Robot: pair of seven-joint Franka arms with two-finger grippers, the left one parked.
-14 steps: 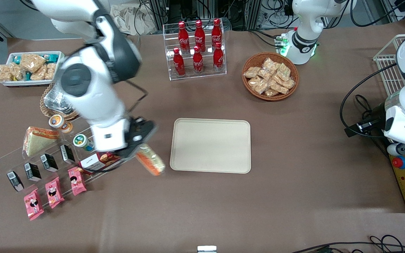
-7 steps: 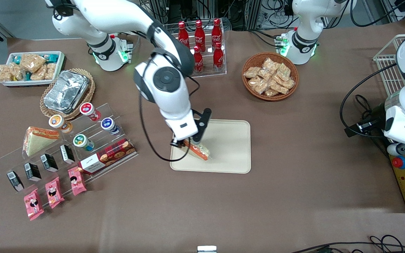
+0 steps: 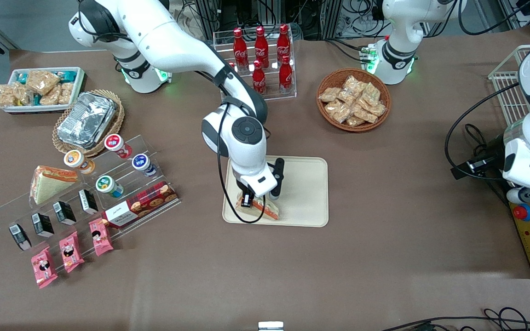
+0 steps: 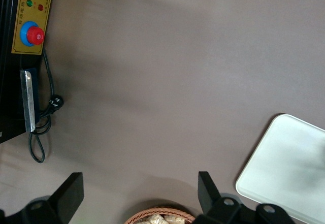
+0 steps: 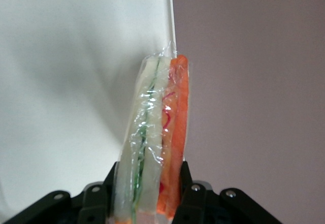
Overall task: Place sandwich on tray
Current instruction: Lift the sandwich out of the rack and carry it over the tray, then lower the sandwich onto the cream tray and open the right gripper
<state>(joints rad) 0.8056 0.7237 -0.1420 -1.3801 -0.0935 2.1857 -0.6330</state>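
Note:
My right gripper (image 3: 258, 198) is shut on the wrapped sandwich (image 3: 261, 209) and holds it at the near edge of the cream tray (image 3: 299, 184), at the corner toward the working arm's end. In the right wrist view the sandwich (image 5: 155, 137) stands on edge between the two fingers (image 5: 109, 183), its green and orange-red filling showing, over the tray's rim (image 5: 170, 26). A second, similar sandwich (image 3: 48, 181) lies by the clear display stand. The left wrist view shows a corner of the tray (image 4: 284, 168).
A clear stand (image 3: 85, 193) with cups, small cartons, a biscuit box and pink packets lies toward the working arm's end. A foil container (image 3: 85, 119), a white snack bin (image 3: 39, 89), a cola rack (image 3: 258, 59) and a snack basket (image 3: 353, 99) stand farther from the front camera.
My right gripper has carried the sandwich from beside the display stand over to the tray, then lowered it toward the tray's near edge.

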